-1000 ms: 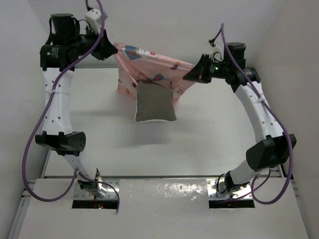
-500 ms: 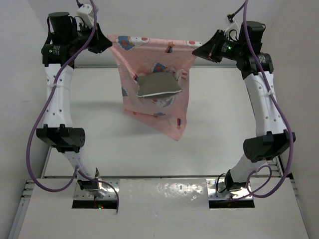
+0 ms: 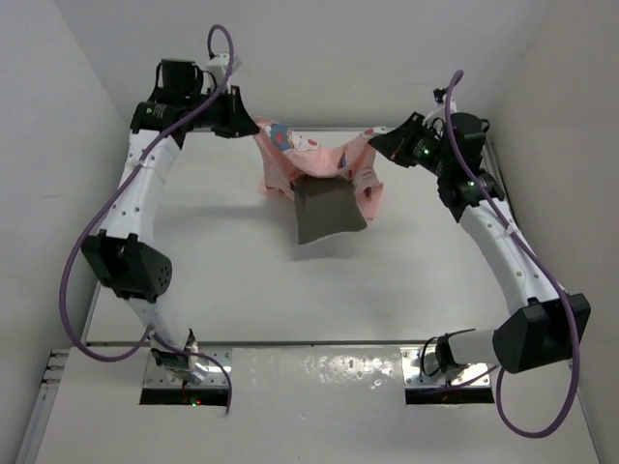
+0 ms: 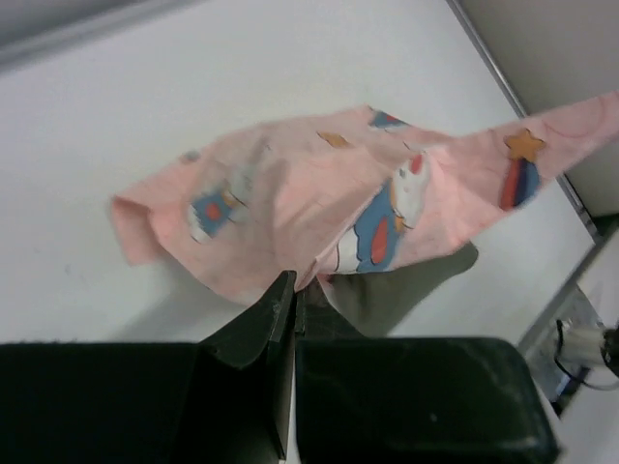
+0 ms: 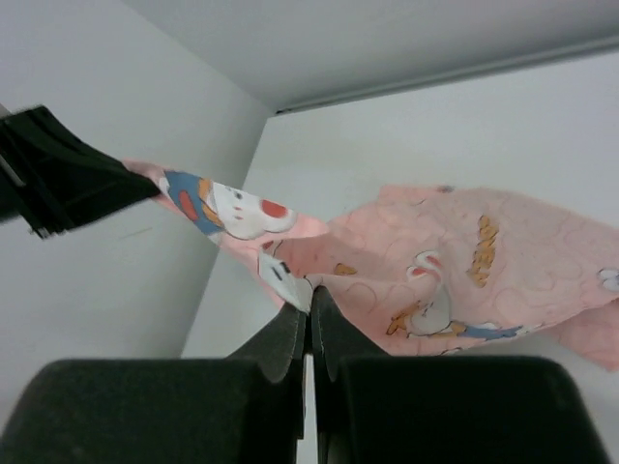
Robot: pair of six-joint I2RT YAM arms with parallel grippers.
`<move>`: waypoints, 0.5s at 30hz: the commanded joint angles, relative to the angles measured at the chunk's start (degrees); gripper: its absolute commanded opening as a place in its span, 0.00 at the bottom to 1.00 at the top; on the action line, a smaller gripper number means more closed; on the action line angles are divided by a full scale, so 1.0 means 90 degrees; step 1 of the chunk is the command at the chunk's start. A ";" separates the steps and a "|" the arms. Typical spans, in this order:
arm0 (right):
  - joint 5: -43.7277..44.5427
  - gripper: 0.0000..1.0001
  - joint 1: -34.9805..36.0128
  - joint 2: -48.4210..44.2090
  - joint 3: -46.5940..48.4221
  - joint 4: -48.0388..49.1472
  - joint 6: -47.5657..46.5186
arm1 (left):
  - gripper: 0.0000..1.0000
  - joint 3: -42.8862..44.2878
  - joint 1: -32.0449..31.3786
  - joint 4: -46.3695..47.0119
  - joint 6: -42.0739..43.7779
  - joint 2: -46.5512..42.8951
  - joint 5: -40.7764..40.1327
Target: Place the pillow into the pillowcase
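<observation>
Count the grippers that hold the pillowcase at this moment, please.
2. The left gripper pinches the pillowcase at its left end, and the right gripper pinches its right end. Both are shut on the cloth.

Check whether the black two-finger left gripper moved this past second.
Yes. The left gripper, shut on the pink cartoon-print cloth pillowcase, has shifted right, away from the white left wall.

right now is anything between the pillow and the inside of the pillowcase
Nothing visible. The pillow already sits partly inside the pillowcase, its near end sticking out; only the case's own bunched cloth lies around it.
</observation>
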 commanded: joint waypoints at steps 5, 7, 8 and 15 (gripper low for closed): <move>0.0226 0.00 -0.0073 -0.1105 0.2416 0.1066 -0.0927 | 0.00 0.3286 0.0432 0.1472 0.0149 -0.0775 -0.0528; 0.0323 0.00 -0.0053 -0.1458 0.2162 0.1254 -0.0819 | 0.00 0.4390 0.0617 0.1418 -0.0327 -0.0672 -0.0090; 0.0478 0.00 -0.0053 -0.1740 0.2104 0.1255 -0.0838 | 0.00 0.4631 0.0695 0.1368 -0.0485 -0.0612 -0.0010; 0.0569 0.00 -0.0160 -0.1062 0.1682 0.0534 -0.1102 | 0.00 0.1778 0.0969 0.1876 -0.0614 -0.1237 -0.0066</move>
